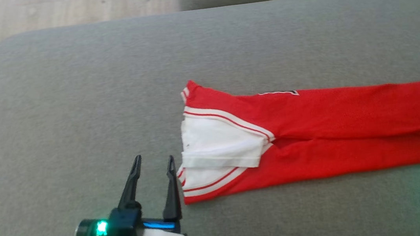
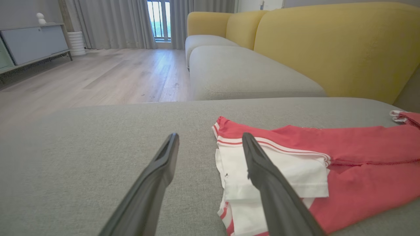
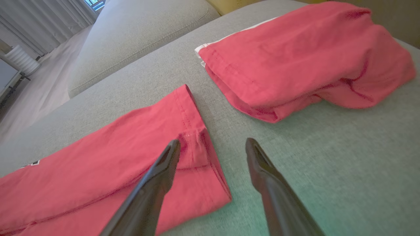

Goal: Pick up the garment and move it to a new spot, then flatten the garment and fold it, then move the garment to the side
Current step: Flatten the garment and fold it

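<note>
The garment [image 1: 315, 137] lies on the grey cushion [image 1: 72, 90] as a long red strip running from the middle of the head view out to its right side. At the strip's left end a white sleeve [image 1: 217, 148] with red-and-white striped trim is folded on top. The left jaws stand wide apart and hold nothing. Their two dark fingers [image 1: 132, 182] point up the cushion just beside the sleeve end, and in the left wrist view one finger [image 2: 262, 170] crosses in front of the white cloth, though I cannot tell if it touches. The right jaws are also spread wide and empty at the strip's other end. In the right wrist view one finger [image 3: 160, 170] sits over the hemmed corner of the garment and the other over bare cushion; contact with the cloth cannot be told. A second red garment [image 3: 305, 55] lies folded on the same cushion just beyond that hem, apart from the strip. Behind it all rise a yellow sofa back [image 2: 328, 42] and a pale wooden floor [image 2: 98, 75].
</note>
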